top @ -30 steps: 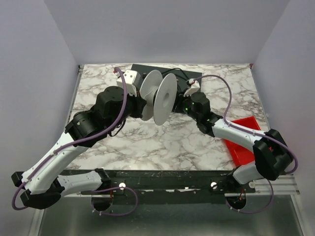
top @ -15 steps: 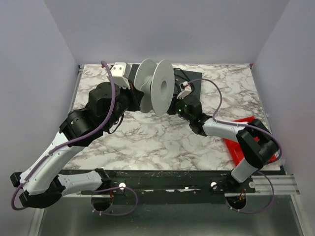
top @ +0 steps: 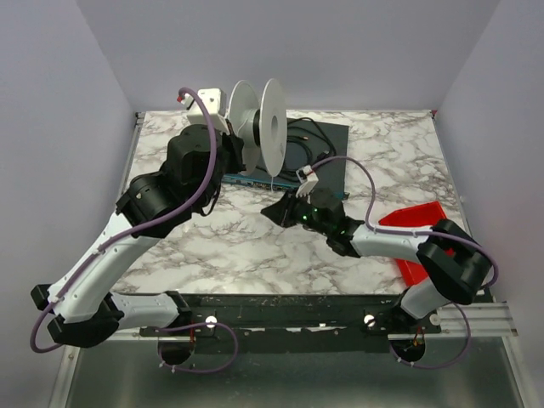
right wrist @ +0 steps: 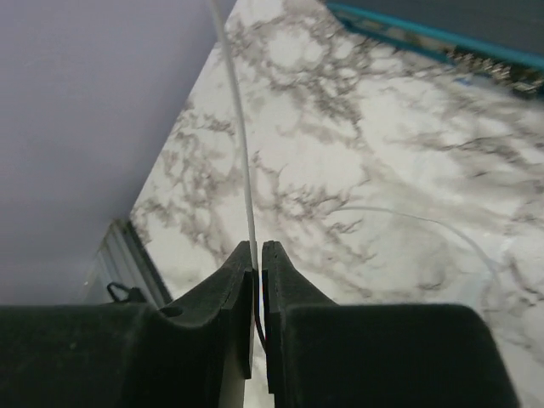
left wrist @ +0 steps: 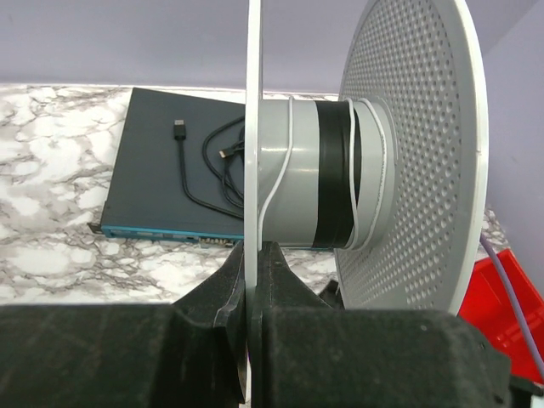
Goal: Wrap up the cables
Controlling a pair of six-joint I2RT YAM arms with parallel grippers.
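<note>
Left tool (left wrist: 252, 259) clamps one flange of the spool (left wrist: 408, 144), up off the tabletop (top: 255, 246). White wire (right wrist: 240, 144) loops the spool's hub and runs down to the right tool (right wrist: 257, 255), pinched tight on it.

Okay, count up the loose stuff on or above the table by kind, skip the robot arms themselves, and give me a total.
spool: 1
thin white wire: 1
black cables with plugs: 2
dark flat box: 1
red bin: 1
Total: 6
</note>
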